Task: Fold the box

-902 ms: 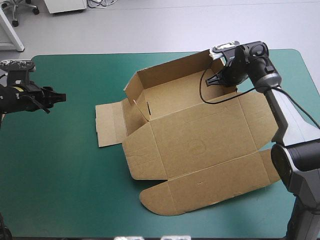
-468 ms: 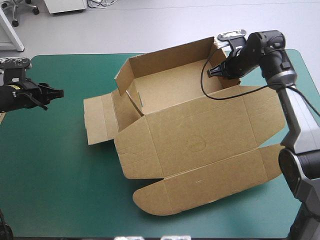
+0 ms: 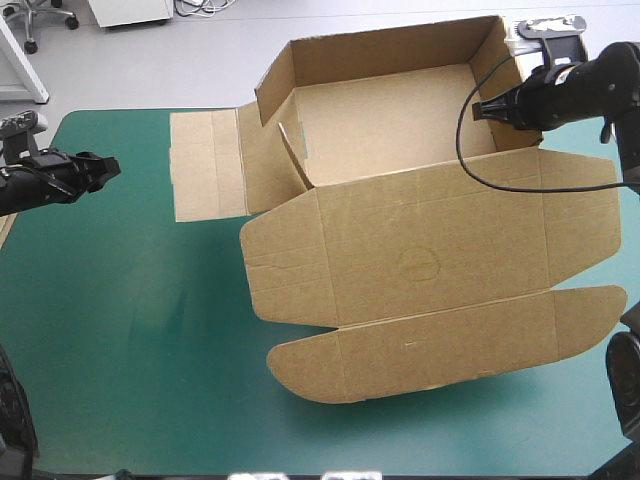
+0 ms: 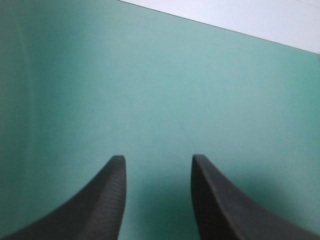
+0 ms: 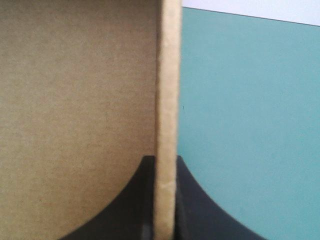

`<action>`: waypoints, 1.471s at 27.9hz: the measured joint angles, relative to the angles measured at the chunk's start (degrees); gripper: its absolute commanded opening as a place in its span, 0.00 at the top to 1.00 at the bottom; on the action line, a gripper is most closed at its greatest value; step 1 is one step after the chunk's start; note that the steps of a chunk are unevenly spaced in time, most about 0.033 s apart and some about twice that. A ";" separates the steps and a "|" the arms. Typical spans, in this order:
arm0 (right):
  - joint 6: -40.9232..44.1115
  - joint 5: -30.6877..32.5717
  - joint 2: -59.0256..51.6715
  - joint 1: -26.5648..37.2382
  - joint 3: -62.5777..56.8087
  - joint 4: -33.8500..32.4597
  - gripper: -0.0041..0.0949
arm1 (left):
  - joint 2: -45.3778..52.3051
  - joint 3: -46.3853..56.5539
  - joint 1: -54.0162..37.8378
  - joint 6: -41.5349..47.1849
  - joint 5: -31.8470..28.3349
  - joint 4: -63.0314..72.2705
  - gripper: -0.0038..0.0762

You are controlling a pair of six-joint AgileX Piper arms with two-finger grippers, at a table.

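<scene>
Over the teal-green table [image 3: 130, 330], the brown box [image 3: 430, 240] fills the middle and upper right. The right gripper [image 3: 482, 108] pinches its side wall and should grip tight. The left gripper [image 3: 110, 166] gapes, empty, far left.

The table [image 3: 120, 400] wears a teal-green cover [image 3: 150, 250], lying smooth and flat. It runs right out to the worktop's far and left edges, wrapping a neatly rounded far left corner, in one even colour.
</scene>
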State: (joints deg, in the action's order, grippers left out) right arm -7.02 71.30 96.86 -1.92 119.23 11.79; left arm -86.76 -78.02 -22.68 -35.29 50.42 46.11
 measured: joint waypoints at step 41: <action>-2.41 0.00 0.13 0.75 0.07 7.38 0.98 | -20.07 -0.11 14.67 -20.38 16.66 49.45 0.96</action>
State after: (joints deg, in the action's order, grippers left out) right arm -9.43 71.30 96.99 -1.17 119.30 19.17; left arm -106.83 -78.12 -8.01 -55.68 67.08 95.55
